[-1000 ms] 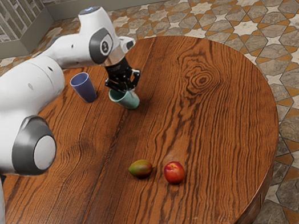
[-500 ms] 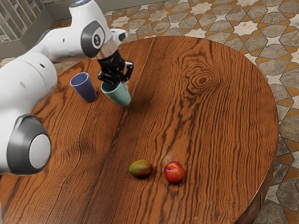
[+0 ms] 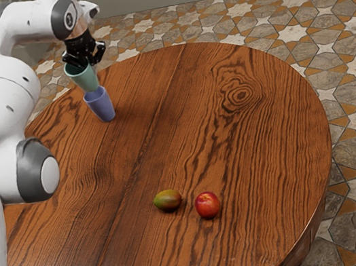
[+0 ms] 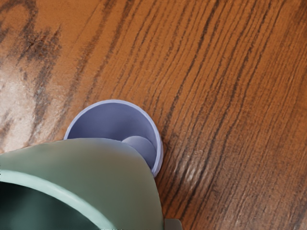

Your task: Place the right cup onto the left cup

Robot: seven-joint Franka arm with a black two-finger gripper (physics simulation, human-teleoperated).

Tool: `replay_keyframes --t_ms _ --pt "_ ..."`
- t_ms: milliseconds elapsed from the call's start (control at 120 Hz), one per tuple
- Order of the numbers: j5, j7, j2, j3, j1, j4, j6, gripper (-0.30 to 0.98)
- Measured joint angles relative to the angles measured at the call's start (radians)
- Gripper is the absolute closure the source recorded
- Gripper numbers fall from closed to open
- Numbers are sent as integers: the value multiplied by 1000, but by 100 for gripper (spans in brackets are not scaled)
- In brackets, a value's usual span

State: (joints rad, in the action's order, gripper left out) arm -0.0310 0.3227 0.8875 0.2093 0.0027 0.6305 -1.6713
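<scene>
My gripper [image 3: 87, 61] is shut on the wall of the green cup [image 3: 83, 78], up off the table in the exterior view. The green cup's base is at the blue cup's rim in that view, tilted a little. Below it the blue cup [image 3: 101, 106] stands on the table with its mouth up. In the wrist view the green cup [image 4: 100, 167] looms large and hides part of the blue cup [image 4: 108, 117], whose far inner wall and some of its floor show. Whether the cups touch, I cannot tell.
A mango [image 3: 168, 201] and a red fruit [image 3: 207, 205] lie on the round wooden table [image 3: 252, 161], well apart from both cups. The table's far edge curves close behind the cups.
Held by my gripper, the green cup has risen from beside the blue cup and moved toward the exterior view's left, to above it. The blue cup and the fruits have stayed put.
</scene>
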Motion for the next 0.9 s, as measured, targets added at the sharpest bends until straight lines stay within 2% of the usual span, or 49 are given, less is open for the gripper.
replay_keyframes --t_ms 208,900 --pt "-10 -17 104 1 41 -147 22 78" --pt "16 -44 142 -15 49 -150 24 78"
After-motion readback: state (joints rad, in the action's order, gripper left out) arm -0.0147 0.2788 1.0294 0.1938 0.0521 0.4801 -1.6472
